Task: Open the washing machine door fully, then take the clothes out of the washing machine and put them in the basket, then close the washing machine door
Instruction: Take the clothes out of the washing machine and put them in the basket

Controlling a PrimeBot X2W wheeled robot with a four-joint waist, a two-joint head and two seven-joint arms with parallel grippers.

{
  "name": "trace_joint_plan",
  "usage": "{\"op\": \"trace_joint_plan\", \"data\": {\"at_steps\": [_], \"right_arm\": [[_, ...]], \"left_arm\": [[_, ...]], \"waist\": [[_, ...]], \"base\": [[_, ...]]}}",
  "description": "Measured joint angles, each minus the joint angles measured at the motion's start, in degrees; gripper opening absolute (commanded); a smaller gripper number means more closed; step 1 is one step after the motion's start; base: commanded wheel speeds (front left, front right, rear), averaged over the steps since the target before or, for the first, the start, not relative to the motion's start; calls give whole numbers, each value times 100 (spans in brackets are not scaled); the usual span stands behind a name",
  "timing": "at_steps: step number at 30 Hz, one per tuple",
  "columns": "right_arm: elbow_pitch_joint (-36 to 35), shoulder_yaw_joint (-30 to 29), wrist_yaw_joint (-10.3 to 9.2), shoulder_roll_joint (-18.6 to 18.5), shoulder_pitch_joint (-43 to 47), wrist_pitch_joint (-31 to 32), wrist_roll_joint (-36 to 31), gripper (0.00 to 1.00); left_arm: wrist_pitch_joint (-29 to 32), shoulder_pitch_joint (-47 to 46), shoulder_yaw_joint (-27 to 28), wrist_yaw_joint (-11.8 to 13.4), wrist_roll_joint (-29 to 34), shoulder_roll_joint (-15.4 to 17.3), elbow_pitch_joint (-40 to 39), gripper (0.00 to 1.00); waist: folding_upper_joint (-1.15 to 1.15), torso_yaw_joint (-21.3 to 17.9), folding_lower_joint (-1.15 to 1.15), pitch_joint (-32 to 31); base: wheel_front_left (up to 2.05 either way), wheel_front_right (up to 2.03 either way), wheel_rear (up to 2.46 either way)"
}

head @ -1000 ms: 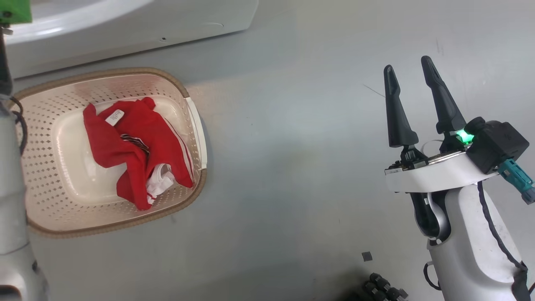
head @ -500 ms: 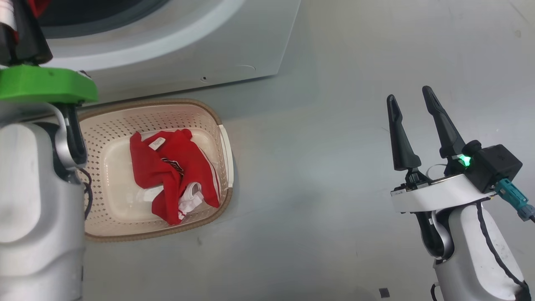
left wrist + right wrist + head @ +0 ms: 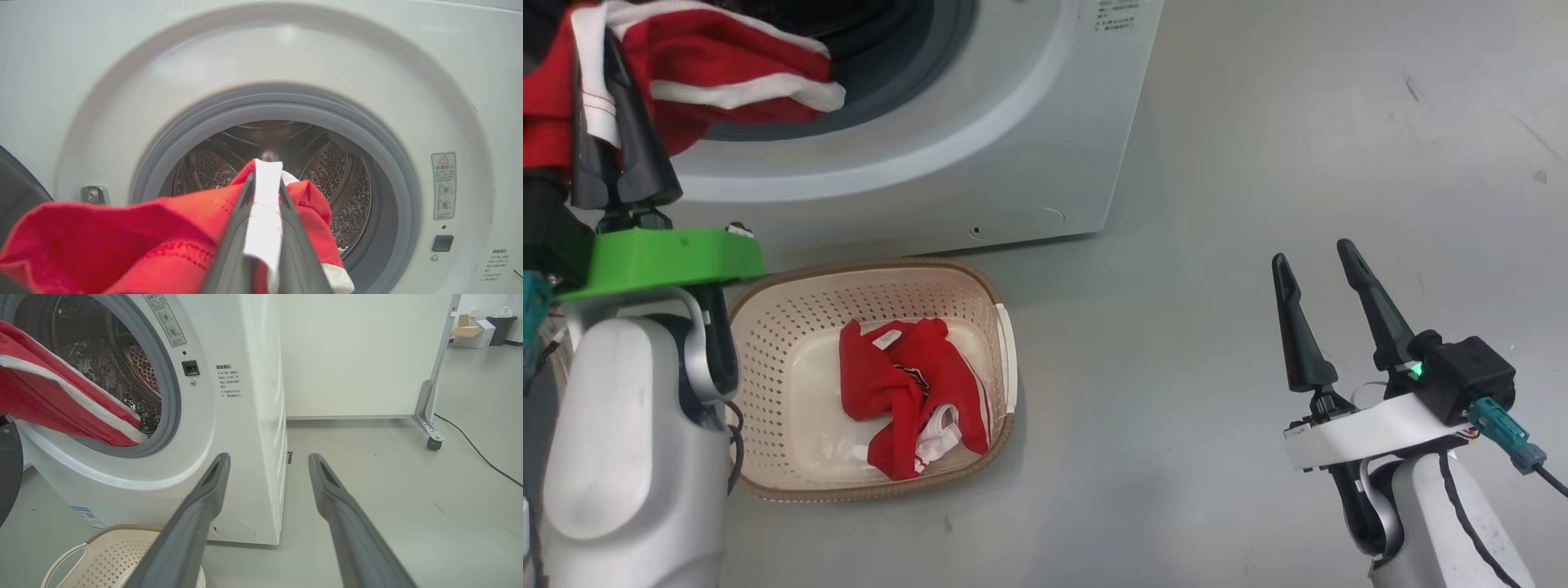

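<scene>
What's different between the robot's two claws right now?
The left gripper is shut on a red garment; the right gripper is open and empty. The left gripper is at the opening of the washing machine; the right gripper hangs over bare floor. The left gripper sits on a green plate, the right gripper on a white plate. Both have two long dark fingers.

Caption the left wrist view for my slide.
Left gripper pinching the red garment by its white trim, in front of the open washing machine.

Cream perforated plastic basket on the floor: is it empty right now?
No, a red bundle of clothes with white trim lies inside the cream perforated plastic basket in the head view.
</scene>
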Motion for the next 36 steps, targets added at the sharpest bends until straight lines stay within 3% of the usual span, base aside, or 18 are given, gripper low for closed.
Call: {"op": "trace_joint_plan", "data": {"at_steps": [19,36], "right_arm": [[-5,185,0,3,464,0,18,100],[-330,334,0,2,514,0,18,100]], "left_arm": [[-7,1491,-357,0,204,-64,-645,0],[112,2214,-599,55,-202,-126,-15,0]], "waist": [[0,230,0,-722],[0,113,0,-287]], "base": [[0,0,0],[0,0,0]]}}
